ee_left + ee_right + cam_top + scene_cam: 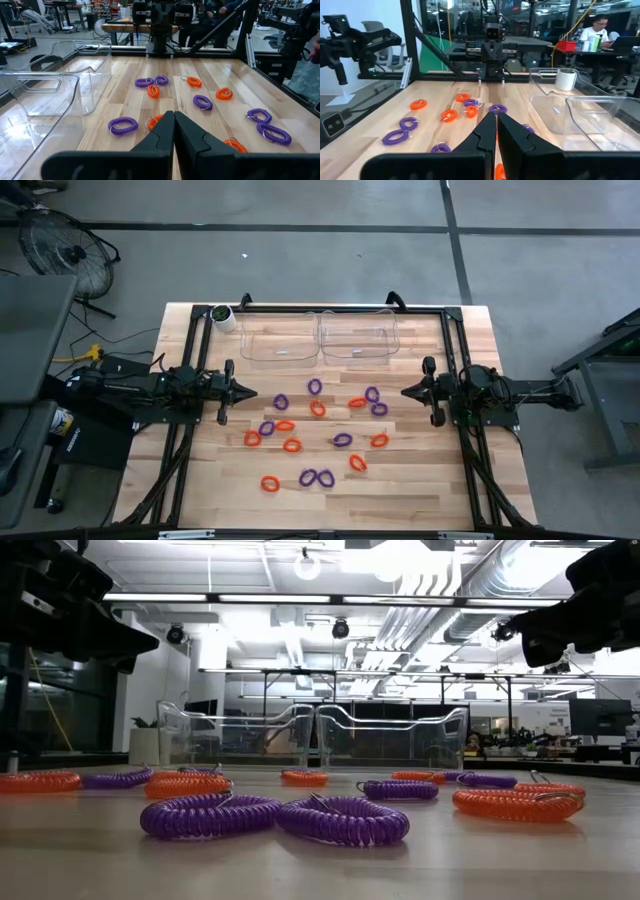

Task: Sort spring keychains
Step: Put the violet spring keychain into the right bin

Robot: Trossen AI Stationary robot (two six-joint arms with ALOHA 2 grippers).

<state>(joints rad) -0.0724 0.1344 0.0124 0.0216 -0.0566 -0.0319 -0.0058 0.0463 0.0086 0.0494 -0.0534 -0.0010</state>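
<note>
My left gripper (247, 391) hangs above the desk (420, 500) near its left edge, fingers pressed together and holding nothing. My right gripper (406, 391) mirrors it near the right edge, also shut and empty. Both point inward, toward each other.

The spring keychains (316, 408) lie scattered flat across the middle of the desk between my two grippers, orange-red and purple mixed, none yet in the two clear bins (318, 339) that stand side by side at the far edge.

What my next move turns on, I judge, is which loop sits closest to which arm. Just beyond my left fingertips lies a purple loop (280, 401), with an orange one (285, 425) a little nearer the front edge. My right gripper has a purple pair (375, 401) just beside its tip (one of them almost touching the other), so either arm could start. The loops are near-round, so approach angle matters little; I would need to open first, then drop over one side of the coil.
</note>
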